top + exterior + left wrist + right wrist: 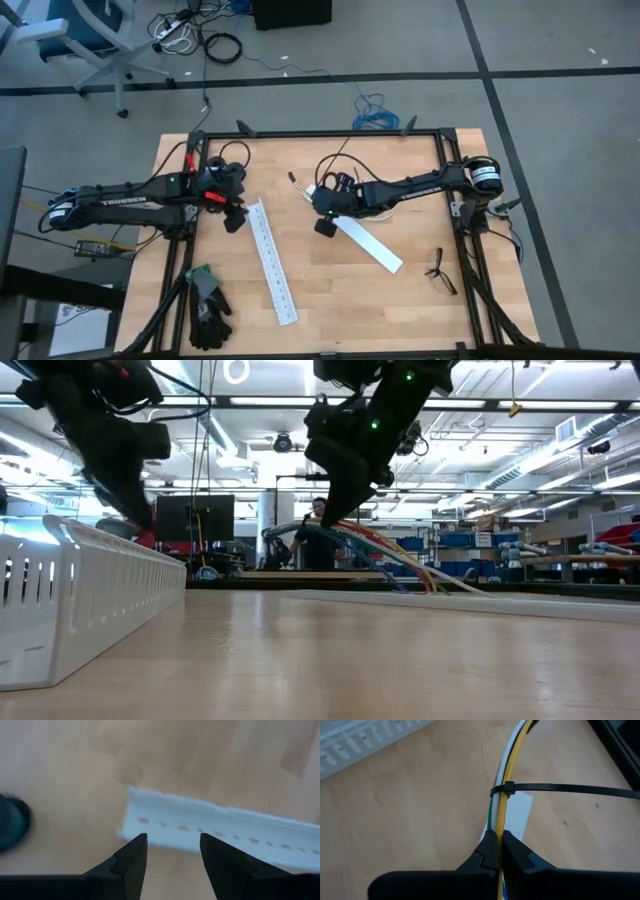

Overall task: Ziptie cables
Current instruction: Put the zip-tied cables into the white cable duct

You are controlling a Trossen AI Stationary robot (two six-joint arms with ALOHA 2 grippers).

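Note:
In the right wrist view, the cables (pixel 503 765) are a bundle of yellow, white and green wires. The black ziptie (pixel 506 788) is looped round them, and its thin tail (pixel 580 791) sticks out sideways. My right gripper (pixel 498 841) is shut on the bundle just short of the loop, near the table's middle (pixel 325 222). In the low view the coloured wires (pixel 400 565) arc down toward the tabletop. My left gripper (pixel 172 840) is open and hovers over the far end of a white slotted strip (pixel 210 827) without touching it. My right gripper pinches the wire bundle (pixel 499 822) between its two fingers, a short way from the ziptie's loop, coming from above at a slant. The wires run on forward past the fingertips. At the hold the bundle is lifted, and its other part (pixel 440 588) slopes down to the table.
Two white strips lie on the table, a slotted one (pixel 272 262) left of centre and a flat one (pixel 370 243) below the right gripper. Black gloves (pixel 205 305) sit at the near left and spectacles (pixel 440 272) at the near right. The flat strip's end (pixel 520 815) lies under the wires.

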